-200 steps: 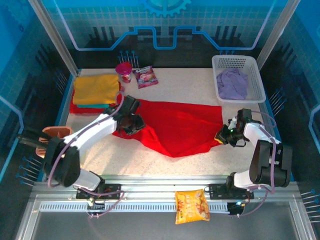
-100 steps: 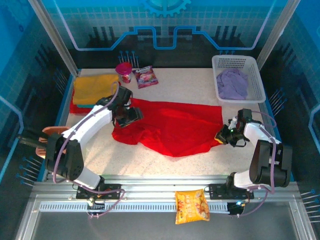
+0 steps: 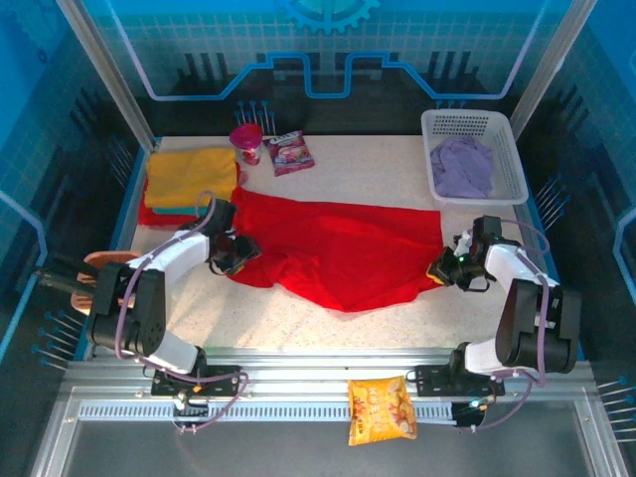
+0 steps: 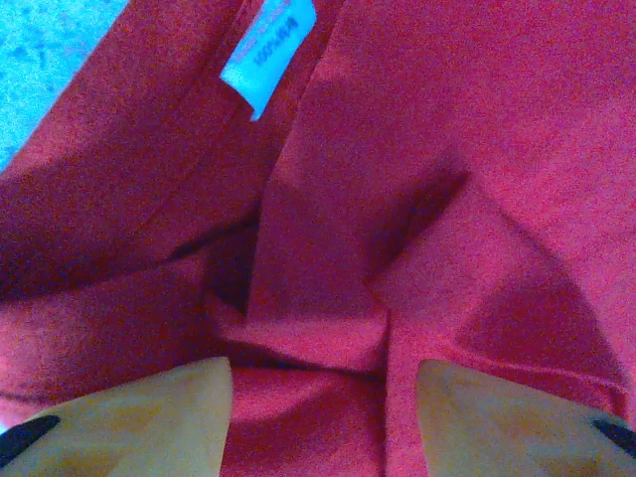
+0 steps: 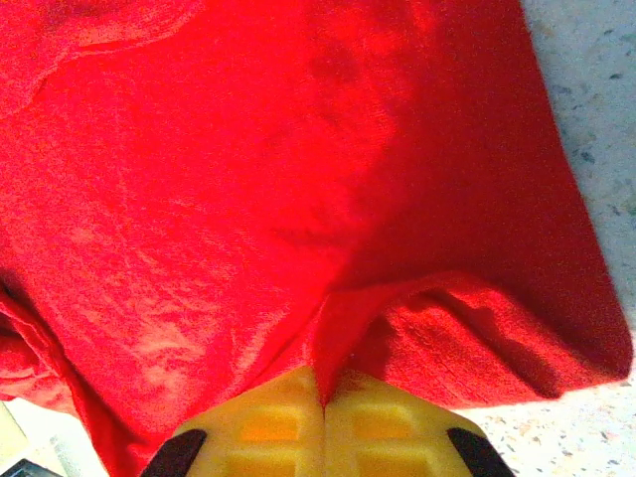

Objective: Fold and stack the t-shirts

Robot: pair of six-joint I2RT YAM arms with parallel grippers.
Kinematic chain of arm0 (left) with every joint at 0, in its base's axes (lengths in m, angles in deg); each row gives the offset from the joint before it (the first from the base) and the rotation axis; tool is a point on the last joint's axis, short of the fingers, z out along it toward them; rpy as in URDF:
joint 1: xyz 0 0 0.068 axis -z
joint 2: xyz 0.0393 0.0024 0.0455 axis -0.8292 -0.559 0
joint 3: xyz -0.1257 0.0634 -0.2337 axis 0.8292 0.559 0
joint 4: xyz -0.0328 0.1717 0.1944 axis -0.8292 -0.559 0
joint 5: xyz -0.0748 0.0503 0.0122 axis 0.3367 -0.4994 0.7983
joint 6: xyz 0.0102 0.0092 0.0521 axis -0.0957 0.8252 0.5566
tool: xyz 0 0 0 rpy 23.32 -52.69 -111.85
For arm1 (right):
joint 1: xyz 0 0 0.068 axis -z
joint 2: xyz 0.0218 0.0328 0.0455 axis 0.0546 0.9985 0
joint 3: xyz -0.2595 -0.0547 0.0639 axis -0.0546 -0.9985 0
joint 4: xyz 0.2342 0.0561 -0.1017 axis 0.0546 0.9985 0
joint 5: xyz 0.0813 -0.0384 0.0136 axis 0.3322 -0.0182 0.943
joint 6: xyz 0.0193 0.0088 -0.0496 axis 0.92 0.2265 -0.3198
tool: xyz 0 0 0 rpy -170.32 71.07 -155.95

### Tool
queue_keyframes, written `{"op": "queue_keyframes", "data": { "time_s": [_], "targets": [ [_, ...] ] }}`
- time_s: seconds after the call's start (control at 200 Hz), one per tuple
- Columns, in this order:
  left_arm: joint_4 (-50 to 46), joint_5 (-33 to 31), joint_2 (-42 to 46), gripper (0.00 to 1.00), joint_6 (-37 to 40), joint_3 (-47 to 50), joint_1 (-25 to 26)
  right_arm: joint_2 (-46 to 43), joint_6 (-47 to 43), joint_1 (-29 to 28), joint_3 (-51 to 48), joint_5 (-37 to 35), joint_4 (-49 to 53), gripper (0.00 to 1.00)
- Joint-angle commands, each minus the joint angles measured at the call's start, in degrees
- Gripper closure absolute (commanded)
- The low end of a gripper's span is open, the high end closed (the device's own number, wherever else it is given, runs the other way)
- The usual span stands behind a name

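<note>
top external: left arm has swung back to the left edge of the red shirt (image 3: 338, 248), which lies spread on the bench (image 3: 397, 164). left fingers (image 4: 139, 417) parted over bunched collar cloth, right fingers (image 5: 268, 427) clenched on the near right corner. looks like flattening before the fold.

On worktop (image 3: 378, 164): spread t-shirt (image 3: 338, 248), lying between left tool (image 3: 237, 255) and right tool (image 3: 439, 270), an edge at each. Beyond left tool: folded t-shirts (image 3: 189, 179), stacked; farther off to their right, cup (image 3: 246, 144) and packet (image 3: 290, 152) side by side. Beyond right tool: basket (image 3: 517, 164), crumpled t-shirt (image 3: 462, 167) inside. Nearer than both tools: snack bag (image 3: 382, 409), off the worktop.
</note>
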Motion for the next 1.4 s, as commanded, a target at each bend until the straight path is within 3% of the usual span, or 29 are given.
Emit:
{"op": "queue_keyframes", "data": {
  "time_s": [0.0, 0.1, 0.325, 0.72, 1.201, 1.396],
  "targets": [
    [7.9, 3.8, -1.6, 0.5, -3.4, 0.3, -1.1, -1.0, -1.0, 0.9, 0.0, 1.5, 0.0, 1.0],
    [11.6, 8.5, -3.3, 0.53, -4.1, 0.1, -2.0, -0.6, -1.1, 0.9, 0.0, 1.7, 0.0, 1.0],
    [13.4, 9.6, -4.6, 0.54, -5.5, 0.9, -2.2, -0.5, -1.2, 0.9, 0.0, 1.5, 0.1, 1.0],
    [8.9, 4.8, -0.3, 0.59, -4.2, 3.6, -2.4, -0.4, -1.2, 0.9, 0.3, 1.4, 0.5, 1.0],
    [15.1, 8.2, -4.6, 0.62, -6.8, 4.1, -2.5, -0.7, -1.4, 0.9, 0.6, 1.0, 1.1, 1.0],
    [15.6, 7.5, -4.2, 0.7, -7.0, 4.0, -2.5, -0.4, -1.3, 0.9, 0.7, 1.2, 1.0, 1.0]
  ]
}}
